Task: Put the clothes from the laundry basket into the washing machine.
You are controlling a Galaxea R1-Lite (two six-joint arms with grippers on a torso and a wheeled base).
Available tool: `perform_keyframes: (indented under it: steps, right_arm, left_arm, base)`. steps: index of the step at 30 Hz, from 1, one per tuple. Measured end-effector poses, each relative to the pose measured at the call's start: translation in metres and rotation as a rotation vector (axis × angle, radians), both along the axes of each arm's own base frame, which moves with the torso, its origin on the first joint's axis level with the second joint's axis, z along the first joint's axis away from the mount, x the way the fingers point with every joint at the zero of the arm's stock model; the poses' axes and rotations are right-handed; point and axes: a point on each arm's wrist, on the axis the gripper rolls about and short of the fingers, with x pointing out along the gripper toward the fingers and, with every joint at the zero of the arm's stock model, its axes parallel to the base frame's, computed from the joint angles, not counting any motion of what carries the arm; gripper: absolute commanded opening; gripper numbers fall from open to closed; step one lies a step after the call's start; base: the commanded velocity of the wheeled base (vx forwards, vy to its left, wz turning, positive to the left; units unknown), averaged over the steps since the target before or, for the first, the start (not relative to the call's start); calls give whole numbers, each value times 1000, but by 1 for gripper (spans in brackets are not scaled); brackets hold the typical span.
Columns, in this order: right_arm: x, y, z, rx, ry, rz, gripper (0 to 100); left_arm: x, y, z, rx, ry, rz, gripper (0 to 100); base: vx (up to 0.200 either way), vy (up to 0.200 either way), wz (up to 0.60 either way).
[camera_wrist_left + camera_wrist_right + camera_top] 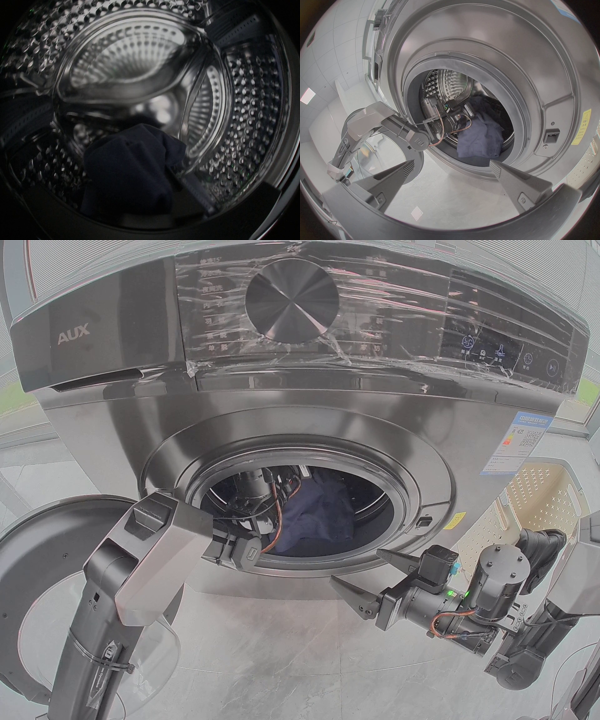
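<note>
Glossy floor tiles [281,652] meet a dimpled steel drum [250,109] holding crumpled navy cloth [131,168]; right tool [355,565] gapes.

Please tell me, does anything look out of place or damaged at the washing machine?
Only one thing: the clear plastic film over the control panel of the washing machine is wrinkled and ragged along its lower edge. The dark blue garment lies inside the drum; nothing is spilled.
</note>
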Motion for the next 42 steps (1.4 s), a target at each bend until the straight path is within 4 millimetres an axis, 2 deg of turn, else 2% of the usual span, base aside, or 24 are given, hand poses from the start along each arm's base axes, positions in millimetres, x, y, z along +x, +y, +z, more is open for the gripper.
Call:
perform_keyframes:
  steps: [5,9,17,21,22,27,32,42]
  right_arm:
    - [0,0,0,0,0,0,100]
    - [0,0,0,-2,2,1,100]
    - [-1,0,-1,-3,4,3,100]
    - [-1,0,-1,-3,3,5,100]
    - [-1,1,0,-1,2,6,100]
    - [-1,1,0,1,-1,6,100]
    - [-1,1,0,1,-1,6,100]
    - [-1,2,1,4,-5,7,100]
  left_arm:
    - [-19,1,-22,62,149,-60,100]
    - [-44,4,-35,145,291,-131,100]
    - [-84,2,-44,265,433,-234,100]
    - [-92,0,-47,297,471,-248,100]
    - [-94,-1,-49,306,484,-251,0]
    - [-94,-2,-51,320,508,-253,0]
    - [-87,-5,-42,294,468,-248,0]
    - [-60,-11,9,131,195,-196,0]
  base:
    - [0,0,0]
    - [0,0,0]
    - [0,0,0]
    - [0,0,0]
    - [0,0,0]
    - [0,0,0]
    - [0,0,0]
    - [0,0,0]
